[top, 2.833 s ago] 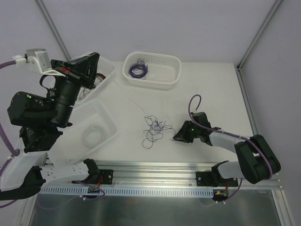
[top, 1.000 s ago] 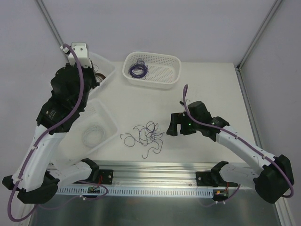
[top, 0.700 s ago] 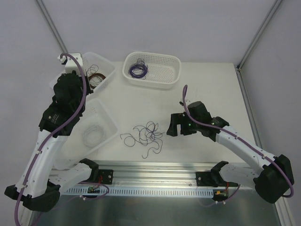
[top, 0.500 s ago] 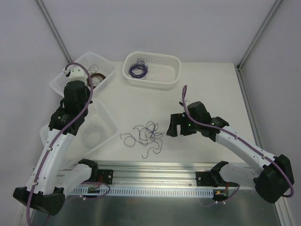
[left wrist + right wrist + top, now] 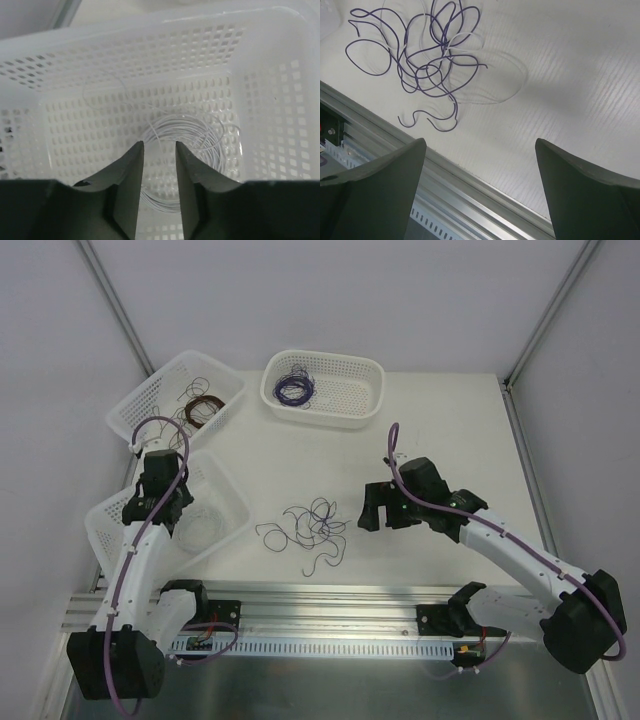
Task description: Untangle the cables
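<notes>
The cables (image 5: 310,525), a loose scribble of hair-thin purple and whitish wire loops (image 5: 427,60), lie on the white table (image 5: 450,430) at lower centre of the top view, near the front aluminium rail (image 5: 485,195). In the right wrist view the purple strands are seen crossed over pale ones at upper left, so the task is judged unfinished.

Just right of the clump the right gripper (image 5: 368,508) is held, its dark fingers spread wide (image 5: 480,145) with nothing between them, probably so that the strands can be approached for a fresh pick.

At lower left of the top view the left gripper (image 5: 168,508) is pointed down into a white perforated plastic basket (image 5: 236,502). Its jaws (image 5: 159,147) are parted by a narrow gap with nothing pinched, directly above a neat white wire coil (image 5: 192,131) on the basket floor. This looks like the drop-off for a whitish wire.

Two similar baskets sit at the back: one at upper left (image 5: 130,412) holds a dark brown coil (image 5: 200,408), one at upper centre (image 5: 372,390) a purple coil (image 5: 293,388); sorting by colour is suggested.

Compared with a second ago, the left arm has been brought from high over the upper-left basket down to the lower-left one. The clump and right arm are hardly changed.
</notes>
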### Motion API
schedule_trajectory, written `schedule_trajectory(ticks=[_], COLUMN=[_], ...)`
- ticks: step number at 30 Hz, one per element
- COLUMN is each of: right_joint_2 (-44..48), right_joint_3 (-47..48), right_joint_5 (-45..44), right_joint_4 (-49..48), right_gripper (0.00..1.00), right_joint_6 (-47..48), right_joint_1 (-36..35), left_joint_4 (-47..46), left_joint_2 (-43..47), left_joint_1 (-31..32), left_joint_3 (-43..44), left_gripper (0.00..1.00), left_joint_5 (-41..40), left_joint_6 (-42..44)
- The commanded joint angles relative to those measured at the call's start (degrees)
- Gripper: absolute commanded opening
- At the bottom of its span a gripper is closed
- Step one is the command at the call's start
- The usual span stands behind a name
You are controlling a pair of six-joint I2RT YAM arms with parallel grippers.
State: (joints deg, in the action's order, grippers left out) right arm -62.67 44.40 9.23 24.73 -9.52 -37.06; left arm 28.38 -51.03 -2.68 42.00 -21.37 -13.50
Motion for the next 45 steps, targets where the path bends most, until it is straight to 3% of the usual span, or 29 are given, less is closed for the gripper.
schedule_trajectory(ticks=[1,3,7,12,16,22,32,39,42,45], right_joint_2=[1.2,0.8,-1.0,-3.3,-6.0,-11.4,-20.0,-29.9,-31.4,-30.4], right_joint_3=[0.2,0.2,0.7,1.5,2.2,3.5,7.4,12.0,12.3,11.3], right_joint_5=[-1.7,-2.2,-3.2,-2.5,-2.3,-2.3,-3.7,0.3,1.4,2.0], right_joint_4=[1.1,1.2,0.9,-1.0,-2.0,-4.5,-9.5,-10.3,-10.4,-10.3], right_gripper=[0.95,0.95,0.94,0.91,0.89,0.84,0.80,0.79,0.71,0.49], right_joint_6=[1.3,1.3,0.9,0.5,0.8,1.8,11.7,14.0,14.0,14.0], right_joint_1=[-0.4,-0.3,-0.3,-0.6,-0.8,-1.3,-1.3,-1.2,-1.2,-1.1], left_joint_4=[-1.4,-1.3,-0.7,0.5,0.7,0.6,-3.4,-9.7,-12.3,-13.0], left_joint_2=[0.8,1.1,2.8,6.0,7.9,7.6,-4.8,-12.9,-15.6,-17.8], left_joint_1=[-0.7,-0.7,-0.6,-0.3,2.5,18.0,39.0,44.6,46.2,47.0], left_joint_3=[-1.1,-0.7,-0.2,1.0,1.5,3.6,7.2,5.6,4.1,4.1], left_gripper=[0.34,0.42,0.81,0.98,0.99,0.99,0.99,0.99,0.99,0.99], left_joint_5=[5.6,11.6,18.5,24.1,30.4,28.9,23.2,22.5,23.0,23.6], left_joint_6=[-4.4,-4.4,-5.6,-6.1,-7.5,-10.3,-15.6,-20.0,-21.3,-21.7])
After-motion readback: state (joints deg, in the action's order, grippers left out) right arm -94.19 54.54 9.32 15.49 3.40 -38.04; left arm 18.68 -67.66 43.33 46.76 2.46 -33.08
